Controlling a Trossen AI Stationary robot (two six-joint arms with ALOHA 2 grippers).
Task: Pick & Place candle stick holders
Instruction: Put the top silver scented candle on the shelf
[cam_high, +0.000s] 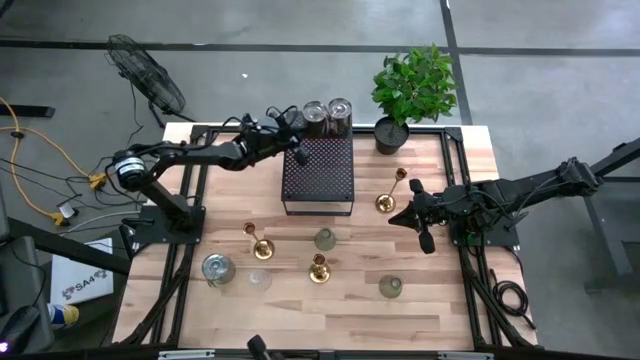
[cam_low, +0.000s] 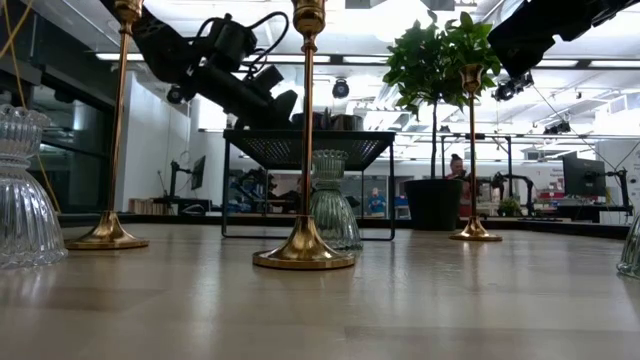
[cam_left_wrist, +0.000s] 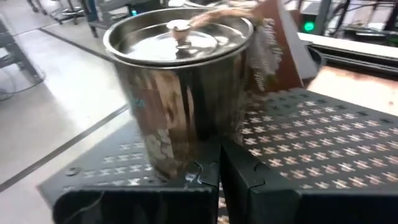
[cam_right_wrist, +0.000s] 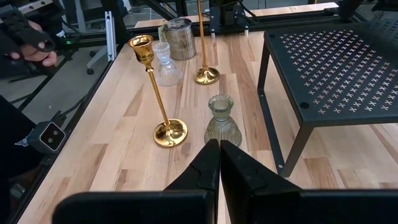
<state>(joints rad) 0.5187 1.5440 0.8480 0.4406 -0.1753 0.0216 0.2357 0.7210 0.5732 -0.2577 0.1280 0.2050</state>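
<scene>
Two silvery lidded cups (cam_high: 315, 116) (cam_high: 340, 112) stand on the far edge of the black perforated box (cam_high: 320, 178). My left gripper (cam_high: 298, 152) is shut, low over the box top, right at the foot of the nearer cup (cam_left_wrist: 180, 81). Three brass candle stick holders (cam_high: 257, 240) (cam_high: 319, 268) (cam_high: 388, 195) stand upright on their round bases on the wooden table. Ribbed glass holders (cam_high: 325, 238) (cam_high: 217, 268) (cam_high: 390, 287) stand among them. My right gripper (cam_high: 425, 238) hangs shut above the table's right side, facing a brass holder (cam_right_wrist: 163, 93) and a glass one (cam_right_wrist: 222, 121). My left gripper's shut fingertips (cam_left_wrist: 208, 171) come level across the box top up to the base of the silvery cup (cam_left_wrist: 168, 162). Whether they touch the cup, I cannot tell. The cup stands upright on the box.
A green plant in a black pot (cam_high: 392, 130) stands at the far right of the box. A small clear holder (cam_high: 259, 280) sits beside another silvery cup. Bare wood lies along the near edge. A person's hand (cam_right_wrist: 28, 43) shows beyond the table's left side.
</scene>
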